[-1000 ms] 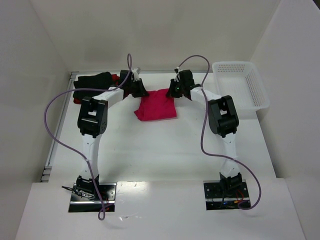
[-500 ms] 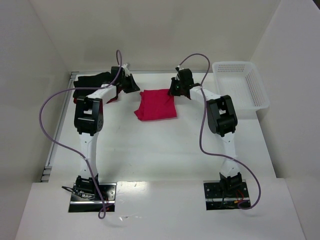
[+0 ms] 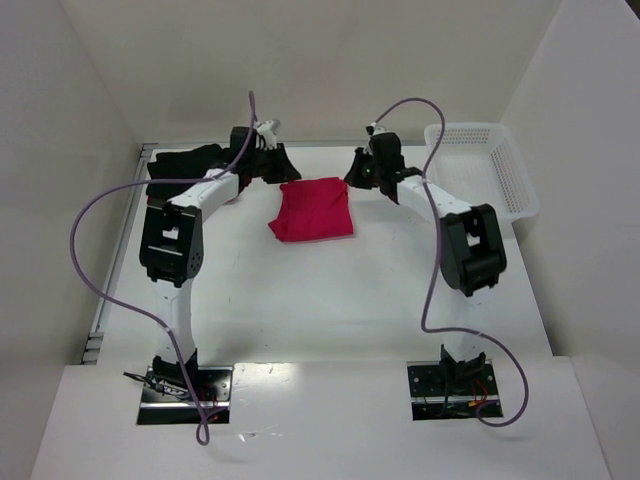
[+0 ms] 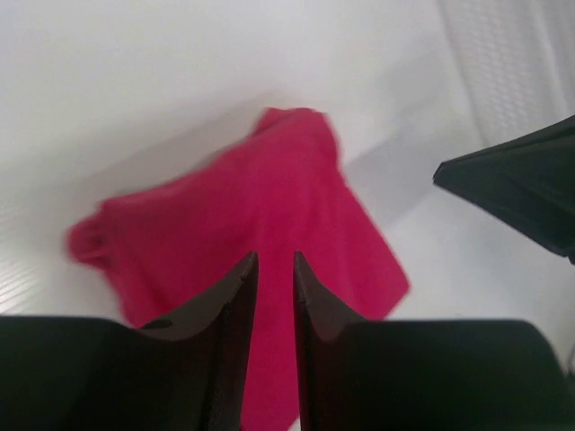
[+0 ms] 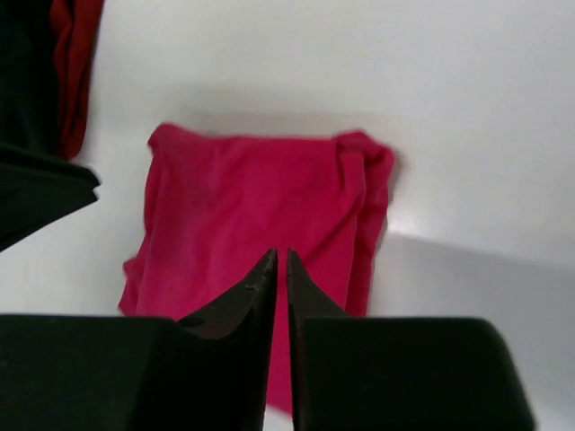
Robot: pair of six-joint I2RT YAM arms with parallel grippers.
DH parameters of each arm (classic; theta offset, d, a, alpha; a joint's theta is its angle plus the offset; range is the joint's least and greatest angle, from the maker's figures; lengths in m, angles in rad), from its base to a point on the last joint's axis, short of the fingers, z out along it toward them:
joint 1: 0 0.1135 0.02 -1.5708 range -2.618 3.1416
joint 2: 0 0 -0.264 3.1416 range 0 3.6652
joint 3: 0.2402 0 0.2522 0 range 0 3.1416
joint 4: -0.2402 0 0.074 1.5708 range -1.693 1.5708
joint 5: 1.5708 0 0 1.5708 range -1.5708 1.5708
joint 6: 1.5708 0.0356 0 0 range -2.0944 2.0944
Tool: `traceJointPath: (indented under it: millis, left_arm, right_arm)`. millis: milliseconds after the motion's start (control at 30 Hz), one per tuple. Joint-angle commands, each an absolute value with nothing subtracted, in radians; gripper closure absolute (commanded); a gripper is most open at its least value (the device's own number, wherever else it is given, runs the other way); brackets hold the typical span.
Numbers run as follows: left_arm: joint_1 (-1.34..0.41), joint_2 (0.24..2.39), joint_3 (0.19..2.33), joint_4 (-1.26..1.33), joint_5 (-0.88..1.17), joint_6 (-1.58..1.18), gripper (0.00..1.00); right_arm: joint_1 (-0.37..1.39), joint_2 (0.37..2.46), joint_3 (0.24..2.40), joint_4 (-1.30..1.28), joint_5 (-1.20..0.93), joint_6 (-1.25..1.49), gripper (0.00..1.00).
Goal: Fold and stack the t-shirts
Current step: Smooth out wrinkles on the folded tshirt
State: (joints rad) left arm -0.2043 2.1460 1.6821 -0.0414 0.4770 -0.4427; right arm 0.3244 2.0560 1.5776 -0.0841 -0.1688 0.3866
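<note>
We saw the left gripper (image 4: 274,260) with its jaws a narrow gap apart and nothing between them. The bright crimson-pink t-shirt (image 4: 269,197) lay just ahead of and below those jaws, showing through the gap; the tips did not touch the cloth. It was folded into a compact, slightly skewed rectangle, flat on the white table (image 3: 330,290), with a bunched lump at one corner.

The right gripper (image 5: 278,256) had its jaws only a sliver apart, and they too held nothing. The same pink shirt spread out directly beyond their tips, its thicker, rumpled edge to the right of the jaws. These tips did not rest on the fabric either.

From above, the folded shirt sat between the two pairs of jaws and a little nearer the arm bases than either, the left pair at one far corner and the right pair at the other, each pointing inward toward it.

Off to the left of the right jaws, beyond the opposite gripper, we made out the black t-shirt (image 5: 22,72) with the darker red t-shirt (image 5: 76,63) against it, both well apart from the pink one. A white perforated basket (image 3: 480,132) stood to the outer side of the right jaws
</note>
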Motion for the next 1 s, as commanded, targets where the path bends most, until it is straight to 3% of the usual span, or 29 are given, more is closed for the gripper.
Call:
traceJointPath:
  millis: [0,167,467,700,967]
  left_arm:
    - [-0.265,2.114,1.664,0.034,0.601,-0.374,0.69]
    - [-0.308,2.255,1.782,0.021,0.644,-0.429,0.69]
    - [-0.351,2.401,1.899,0.101,0.635,-0.514,0.84]
    - [-0.360,2.465,1.979,0.061,0.502,-0.523,0.87]
    - [-0.328,2.523,2.051,0.049,0.448,-0.568,0.87]
  right_arm:
    - [0.318,1.863,1.424,-0.034,-0.134,0.417,0.89]
    - [0.318,1.822,1.302,-0.087,-0.169,0.407,0.99]
    - [0.387,1.943,1.284,-0.052,-0.218,0.417,1.00]
    - [0.431,2.005,1.328,-0.092,-0.196,0.417,1.00]
    - [0.440,1.947,1.209,-0.117,-0.167,0.426,1.00]
